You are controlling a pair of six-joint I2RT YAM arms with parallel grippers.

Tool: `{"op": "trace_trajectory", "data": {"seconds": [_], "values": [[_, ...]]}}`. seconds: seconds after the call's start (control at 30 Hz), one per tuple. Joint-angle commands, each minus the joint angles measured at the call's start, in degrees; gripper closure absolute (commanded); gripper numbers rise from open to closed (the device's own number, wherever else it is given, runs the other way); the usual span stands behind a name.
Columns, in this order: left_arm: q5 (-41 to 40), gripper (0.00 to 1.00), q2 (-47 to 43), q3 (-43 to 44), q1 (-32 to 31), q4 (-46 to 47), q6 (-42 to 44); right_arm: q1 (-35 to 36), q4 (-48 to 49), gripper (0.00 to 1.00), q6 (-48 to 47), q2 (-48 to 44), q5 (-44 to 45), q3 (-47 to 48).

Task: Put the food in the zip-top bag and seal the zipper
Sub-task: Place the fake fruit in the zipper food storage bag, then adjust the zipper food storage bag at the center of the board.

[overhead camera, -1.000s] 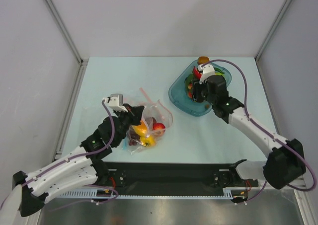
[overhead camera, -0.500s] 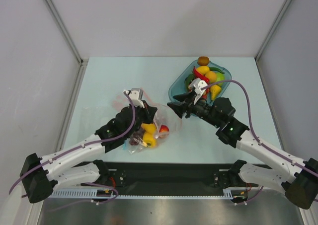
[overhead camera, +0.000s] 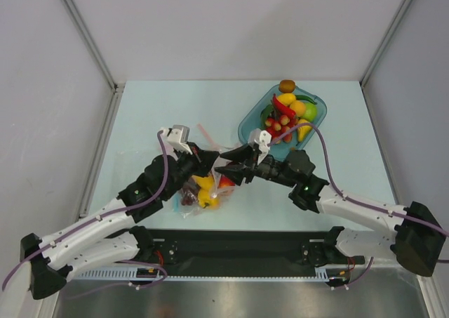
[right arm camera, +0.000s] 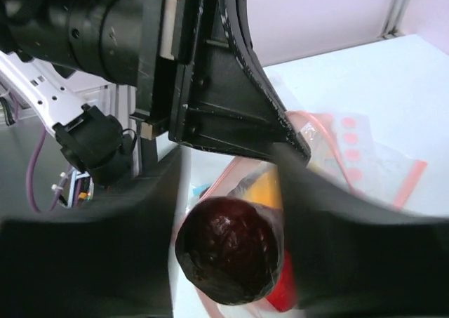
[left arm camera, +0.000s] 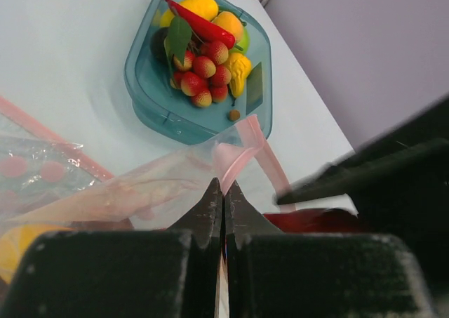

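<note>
Bag (overhead camera: 191,195) on tabletop (overhead camera: 154,114), centre-left, near arm bases. Yellow pepper (overhead camera: 205,191) and red fruit (overhead camera: 226,182) already inside. Left end effector (left arm camera: 223,194) pressed together, pinching bag mouth edge at pink zipper (left arm camera: 237,155). Right end effector (overhead camera: 226,165) releasing dark red fruit (right arm camera: 228,251), tips just beside left end effector at bag mouth. Teal dish (overhead camera: 245,132) centre-right, close to bag, full of remaining food (overhead camera: 287,118).

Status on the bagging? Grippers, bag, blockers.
Left gripper shut on zip-top bag mouth edge. Right gripper releasing dark red fruit at the opening. No visible obstruction.
</note>
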Motion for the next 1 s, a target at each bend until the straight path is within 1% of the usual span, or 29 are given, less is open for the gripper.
{"op": "trace_trajectory", "data": {"seconds": [0.0,0.07,0.13,0.2,0.27,0.3,0.37,0.4,0.43,0.47,0.5,0.53,0.6,0.7,0.83,0.97], "values": [[2.39,0.99,-0.84,1.40,0.09,0.92,-1.48,1.71,5.51,0.32,-1.67,2.43,2.15,0.78],[2.39,0.99,-0.92,1.58,0.18,0.65,-1.57,2.41,4.72,0.25,-2.46,3.49,3.65,1.66],[2.30,0.99,-1.27,1.49,0.18,0.65,-1.65,2.77,4.01,0.16,-2.64,4.28,4.88,1.93],[1.52,0.99,-1.54,1.49,0.18,0.13,-1.74,2.95,3.93,0.10,-2.73,4.02,5.76,2.10],[0.81,0.99,-1.98,1.67,0.27,-0.31,-1.83,3.21,1.13,0.10,-2.90,3.50,7.25,3.59],[-0.24,0.99,-2.24,1.67,0.35,-0.31,-1.92,3.47,-0.54,0.11,-2.90,2.54,10.30,4.30],[-2.08,0.99,-3.03,1.58,0.53,-2.33,-2.27,3.74,-7.21,0.12,-2.56,1.39,14.62,6.40],[-3.14,0.99,-3.38,1.58,0.62,-3.38,-2.44,3.82,-9.59,0.14,-1.86,0.86,16.55,8.76],[-4.98,0.99,-3.73,1.49,0.71,-3.91,-2.79,3.82,-14.92,0.14,-1.15,0.16,20.31,10.44],[-5.78,1.00,-4.69,1.32,0.79,-4.09,-2.88,3.91,-17.76,0.15,-0.36,-0.02,21.66,11.93],[-6.39,1.00,-5.23,1.06,0.79,-4.09,-2.97,3.83,-20.66,0.20,1.82,-0.11,24.72,14.91],[-7.62,1.00,-5.75,0.79,0.79,-4.01,-2.97,3.82,-27.04,0.22,3.76,0.50,30.66,16.42],[-8.59,1.00,-7.07,0.09,0.79,-3.83,-3.06,3.74,-33.14,0.23,7.71,1.73,35.28,19.32],[-9.56,1.00,-8.39,-0.70,0.79,-3.39,-2.97,3.82,-39.46,0.23,9.13,3.58,33.98,21.87],[-10.00,1.00,-8.66,-1.06,0.79,-2.95,-2.80,3.82,-41.60,0.24,6.78,3.58,32.84,21.80],[-9.47,1.00,-8.04,-0.88,0.79,-2.86,-2.01,3.82,-43.27,0.25,3.87,1.04,30.38,20.22]]}}
